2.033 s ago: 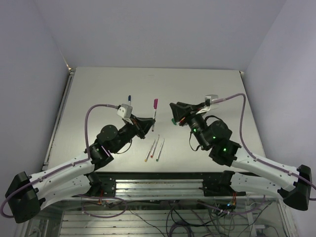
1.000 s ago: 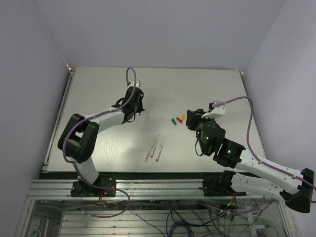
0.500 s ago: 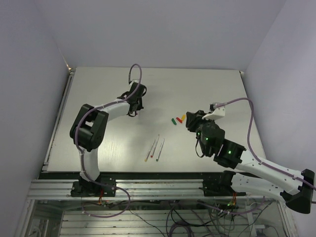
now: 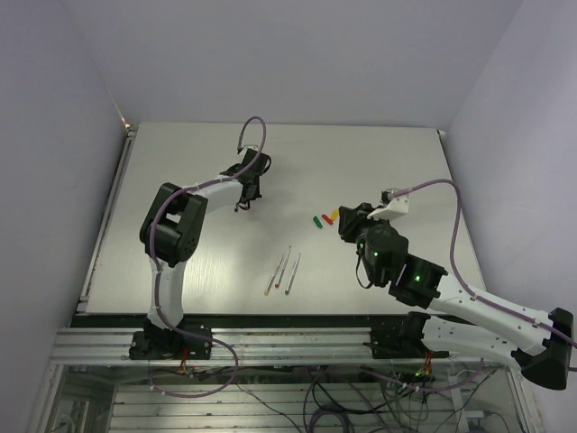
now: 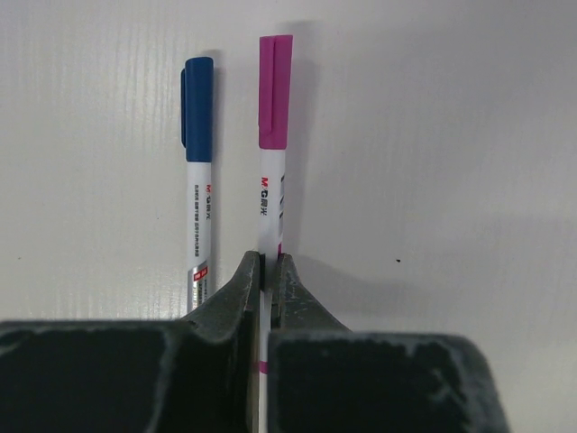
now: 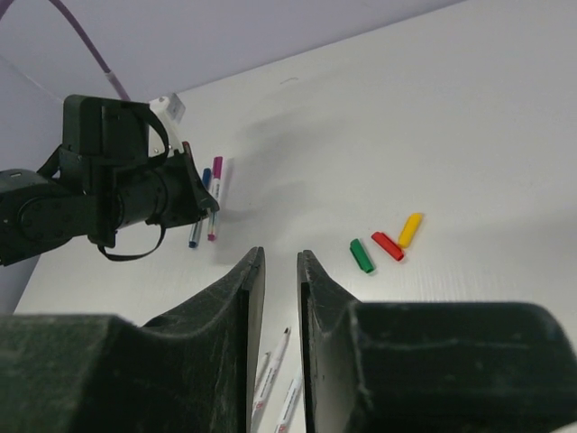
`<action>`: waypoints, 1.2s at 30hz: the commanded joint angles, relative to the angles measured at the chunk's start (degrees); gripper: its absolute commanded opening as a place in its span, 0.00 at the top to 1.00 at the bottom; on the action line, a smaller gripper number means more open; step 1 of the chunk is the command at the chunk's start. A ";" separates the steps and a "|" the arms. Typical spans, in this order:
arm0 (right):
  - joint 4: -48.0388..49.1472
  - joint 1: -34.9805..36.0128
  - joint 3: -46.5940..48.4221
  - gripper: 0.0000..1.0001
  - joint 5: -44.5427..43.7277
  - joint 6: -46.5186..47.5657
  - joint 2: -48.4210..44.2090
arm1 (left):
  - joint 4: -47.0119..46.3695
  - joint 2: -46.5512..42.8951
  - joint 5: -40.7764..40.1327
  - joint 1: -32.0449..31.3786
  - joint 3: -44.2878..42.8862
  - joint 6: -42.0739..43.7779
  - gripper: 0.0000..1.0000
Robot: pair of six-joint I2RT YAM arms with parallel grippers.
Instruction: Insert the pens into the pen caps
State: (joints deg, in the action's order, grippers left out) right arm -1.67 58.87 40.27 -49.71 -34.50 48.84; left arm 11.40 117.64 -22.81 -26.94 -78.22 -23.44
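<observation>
The left gripper (image 5: 268,271) pinches the magenta-capped pen (image 5: 273,171) lying beside the blue-capped pen (image 5: 198,180). The right gripper (image 6: 279,271), fingers narrowly parted and empty, hovers near the green cap (image 6: 361,256), red cap (image 6: 388,245) and yellow cap (image 6: 410,229).

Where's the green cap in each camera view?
Top external: green cap about mid-table, slightly right of centre.
Left wrist: not in it.
Right wrist: green cap just right of and below centre.
Shared landmark: the red cap lies right beside it in both of those views.
</observation>
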 commanded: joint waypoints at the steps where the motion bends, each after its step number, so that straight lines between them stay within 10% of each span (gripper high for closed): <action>1: 0.11 -0.12 -0.86 0.81 -0.89 -1.28 0.43 | 1.22 0.91 -1.33 0.48 -2.12 0.94 0.88; 29: 3.09 -0.16 -0.20 0.86 1.29 1.65 1.83 | 3.25 -4.26 0.15 0.57 -4.28 0.33 0.69; 36: 6.81 -0.53 -1.81 0.75 -0.71 2.81 -1.01 | 3.03 -12.64 2.56 0.02 1.62 -0.59 0.69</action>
State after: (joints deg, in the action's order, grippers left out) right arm 1.63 58.83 39.44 -48.18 -33.04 50.17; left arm 14.46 111.42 -22.22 -26.72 -79.77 -23.14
